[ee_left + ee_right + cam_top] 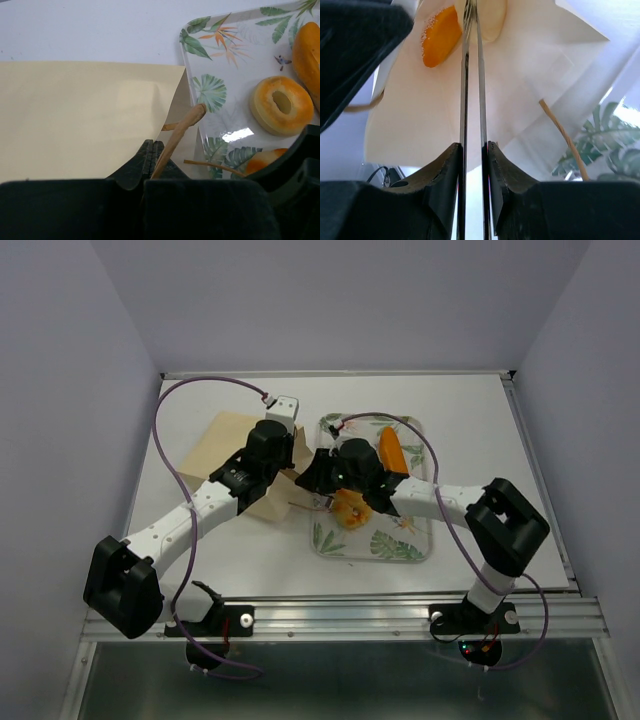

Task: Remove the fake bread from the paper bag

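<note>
tan kraft paper bag (222, 440): near part under left arm (200, 510)
leaf-patterned white tray (400, 545): middle covered by right arm (430, 498)
long glossy orange loaf (307, 50): cut by right edge
glossy orange bread piece (261, 159): mostly behind black housing (295, 170), kind unclear
orange sugared piece (439, 36): inside bag, partly seen, shape unclear
pale rounded piece (494, 20): cut by top edge, blurred
right gripper (471, 5): tips off top edge, grip can't be told

Paper bag (215, 445) mouth narrow, handle (563, 134) across it, left gripper (151, 149) and right gripper (471, 20) crowding; tray (400, 545) alongside; far surface (470, 410) open.
</note>
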You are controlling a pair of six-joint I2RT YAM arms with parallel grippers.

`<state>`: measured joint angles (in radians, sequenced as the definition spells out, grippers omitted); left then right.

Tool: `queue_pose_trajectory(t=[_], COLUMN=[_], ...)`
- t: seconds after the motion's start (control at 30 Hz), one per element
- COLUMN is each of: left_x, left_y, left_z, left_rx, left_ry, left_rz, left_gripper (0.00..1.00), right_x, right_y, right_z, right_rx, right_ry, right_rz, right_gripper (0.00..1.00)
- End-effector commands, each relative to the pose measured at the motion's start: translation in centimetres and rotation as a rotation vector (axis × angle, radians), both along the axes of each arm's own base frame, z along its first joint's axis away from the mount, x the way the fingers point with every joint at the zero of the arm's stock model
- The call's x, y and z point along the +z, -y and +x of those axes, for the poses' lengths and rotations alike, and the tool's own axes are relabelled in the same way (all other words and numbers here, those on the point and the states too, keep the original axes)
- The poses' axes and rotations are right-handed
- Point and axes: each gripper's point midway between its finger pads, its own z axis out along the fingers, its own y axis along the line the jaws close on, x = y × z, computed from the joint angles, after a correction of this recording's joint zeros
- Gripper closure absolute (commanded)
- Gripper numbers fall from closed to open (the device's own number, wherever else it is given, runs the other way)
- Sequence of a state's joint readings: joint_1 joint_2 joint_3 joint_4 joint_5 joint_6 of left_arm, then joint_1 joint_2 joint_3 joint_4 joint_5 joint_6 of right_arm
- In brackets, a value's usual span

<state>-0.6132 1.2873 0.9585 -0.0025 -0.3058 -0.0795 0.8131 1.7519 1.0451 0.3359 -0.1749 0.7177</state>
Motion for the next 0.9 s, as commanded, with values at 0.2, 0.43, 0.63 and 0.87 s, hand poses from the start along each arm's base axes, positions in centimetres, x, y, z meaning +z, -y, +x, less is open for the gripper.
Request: queue_pose_trajectory(t=[0.2,0.43,0.63,0.87], left_x=[4.0,4.8,4.7,3.8], left_y=[0.1,-0.2,-0.5,0.3], left_z=[0.7,-0.1,0.5,1.4], left_rx=[0.014,0.000,0.046,0.033], left_ry=[0.097,0.120,0.122,0.101], left_rz=[-0.080,-0.095,-0.093,-0.091], left_gripper=[1.00,1.00,1.00,1.00], right_x=[3.6,4.7,7.6,10.8], right_y=[4.6,4.3,7.5,11.8], right_z=[-2.1,-3.8,-4.7,-6.3], right_rx=[-0.071,0.014,-0.041,-0.124], right_ry=[0.080,0.080,0.157,0.201], right_rz=[-0.033,0.001,-0.004,0.021], right_gripper=[0.97,0.99,0.99,0.99])
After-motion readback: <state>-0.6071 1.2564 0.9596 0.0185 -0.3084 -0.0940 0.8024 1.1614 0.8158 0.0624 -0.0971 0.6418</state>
